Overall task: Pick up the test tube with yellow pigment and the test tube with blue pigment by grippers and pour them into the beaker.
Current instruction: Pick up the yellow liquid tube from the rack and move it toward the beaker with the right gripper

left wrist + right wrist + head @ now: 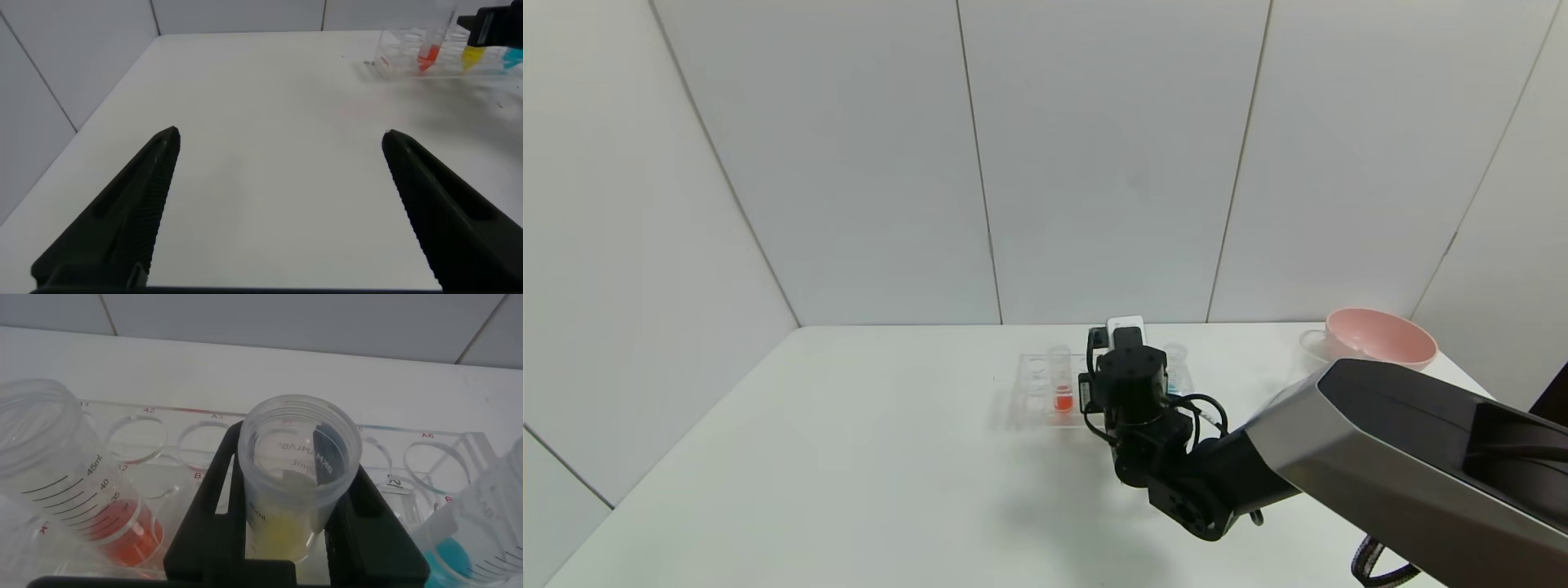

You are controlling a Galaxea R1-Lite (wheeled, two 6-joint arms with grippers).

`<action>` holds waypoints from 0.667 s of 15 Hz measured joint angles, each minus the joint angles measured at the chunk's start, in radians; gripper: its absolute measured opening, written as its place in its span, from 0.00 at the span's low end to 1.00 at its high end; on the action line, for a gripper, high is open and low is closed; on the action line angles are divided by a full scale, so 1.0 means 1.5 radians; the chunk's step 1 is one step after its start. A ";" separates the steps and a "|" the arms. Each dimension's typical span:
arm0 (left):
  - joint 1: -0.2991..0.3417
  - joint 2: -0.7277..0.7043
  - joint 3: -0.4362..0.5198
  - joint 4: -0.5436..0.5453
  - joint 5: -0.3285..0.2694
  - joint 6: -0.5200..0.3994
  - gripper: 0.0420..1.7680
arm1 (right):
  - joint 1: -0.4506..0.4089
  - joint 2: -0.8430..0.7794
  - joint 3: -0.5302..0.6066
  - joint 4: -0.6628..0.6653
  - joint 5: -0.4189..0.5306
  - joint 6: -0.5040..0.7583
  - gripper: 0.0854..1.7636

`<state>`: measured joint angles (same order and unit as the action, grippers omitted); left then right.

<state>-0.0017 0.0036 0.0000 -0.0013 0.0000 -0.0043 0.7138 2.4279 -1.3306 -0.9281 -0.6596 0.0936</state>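
Observation:
In the right wrist view, the test tube with yellow pigment (298,457) stands in the clear rack (163,425), and my right gripper (298,502) is shut on it, one black finger (214,498) pressed on each side. The test tube with blue pigment (482,531) stands in the rack just beside it. In the head view my right wrist (1131,384) hangs over the rack (1033,392) and hides the yellow tube. The blue tube (1174,380) peeks out beside it. The beaker (1312,343) stands at the back right. My left gripper (279,133) is open over bare table, far from the rack (392,57).
A tube with orange-red liquid (1063,385) stands in the rack on the other side of the yellow one. A pink bowl (1380,336) sits at the back right, touching or just behind the beaker. White walls close the table's far edge.

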 joint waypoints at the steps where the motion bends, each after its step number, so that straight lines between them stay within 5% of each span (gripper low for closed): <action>1: 0.000 0.000 0.000 0.000 0.000 0.000 1.00 | 0.000 -0.001 0.000 0.000 0.000 -0.001 0.30; 10: 0.000 0.000 0.000 0.000 0.000 0.000 1.00 | 0.009 -0.078 0.006 0.000 0.000 -0.047 0.30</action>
<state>-0.0017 0.0036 0.0000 -0.0013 0.0000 -0.0043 0.7268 2.3111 -1.3223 -0.9277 -0.6602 0.0228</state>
